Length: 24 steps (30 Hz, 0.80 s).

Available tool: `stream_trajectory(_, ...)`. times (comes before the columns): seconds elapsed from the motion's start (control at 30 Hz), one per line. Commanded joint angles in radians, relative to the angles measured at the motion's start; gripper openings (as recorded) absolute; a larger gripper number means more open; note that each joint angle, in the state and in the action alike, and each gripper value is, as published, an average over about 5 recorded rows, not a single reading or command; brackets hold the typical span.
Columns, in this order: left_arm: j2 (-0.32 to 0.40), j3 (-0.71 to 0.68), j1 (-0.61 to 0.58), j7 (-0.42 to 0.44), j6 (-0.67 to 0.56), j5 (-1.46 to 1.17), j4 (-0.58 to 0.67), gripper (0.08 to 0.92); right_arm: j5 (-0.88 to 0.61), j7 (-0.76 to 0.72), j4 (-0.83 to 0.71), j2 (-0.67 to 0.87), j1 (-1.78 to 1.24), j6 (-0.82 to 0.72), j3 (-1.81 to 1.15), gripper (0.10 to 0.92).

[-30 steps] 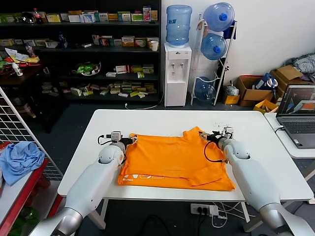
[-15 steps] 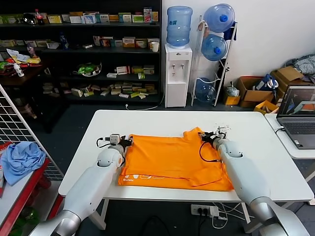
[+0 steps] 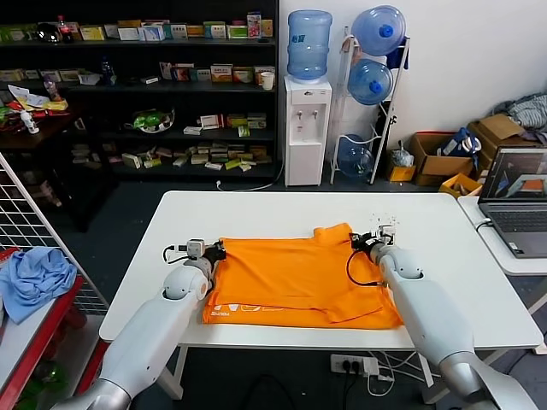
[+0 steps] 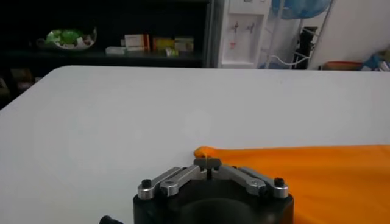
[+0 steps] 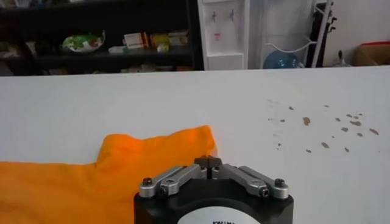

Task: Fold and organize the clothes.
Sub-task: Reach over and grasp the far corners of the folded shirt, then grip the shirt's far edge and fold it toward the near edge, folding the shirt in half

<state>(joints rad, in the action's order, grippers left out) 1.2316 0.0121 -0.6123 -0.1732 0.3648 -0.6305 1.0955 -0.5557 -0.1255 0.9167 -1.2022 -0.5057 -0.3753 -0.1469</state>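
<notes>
Left gripper (image 3: pixel 215 249): clenched, jaws meeting on the far left corner of the T-shirt (image 3: pixel 295 273); in its wrist view the gripper (image 4: pixel 208 163) pinches the orange edge at the tips.
Right gripper (image 3: pixel 359 240): clenched at the far right corner of the T-shirt, beside the raised sleeve; in its wrist view the gripper (image 5: pixel 208 162) is closed on the orange fabric (image 5: pixel 91 176).
T-shirt: spread flat across the middle of the table (image 3: pixel 282 209), near edge close to the table's front edge; white lettering (image 3: pixel 235 307) at the near left corner.
Table: white, with small brown specks (image 5: pixel 323 131) just beyond the right gripper.
Blue cloth (image 3: pixel 32 278): on the wire rack (image 3: pixel 21 222), well left of the table.
Laptop (image 3: pixel 515 198): open on a side table to the right.
</notes>
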Motion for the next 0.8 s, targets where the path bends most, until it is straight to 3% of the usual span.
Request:
stream_trajectory(0.03, -0.061, 0.012, -0.081, -0.017, 0.000, -0.030, 0.202, 0.092, -0.062, 0.071, 0.253, 0.068, -0.095, -0.018, 0.002, 0.125)
stream_trajectory(0.47, -0.217, 0.085, -0.316, -0.052, 0.012, -0.112, 0.569, 0.092, -0.071, 0.177, 0.750, 0.292, -0.519, -0.074, -0.127, 0.125)
stream_trajectory(0.8, -0.244, 0.131, -0.531, -0.075, 0.024, -0.121, 0.737, 0.092, -0.018, 0.224, 0.928, 0.313, -0.774, -0.126, -0.235, 0.125)
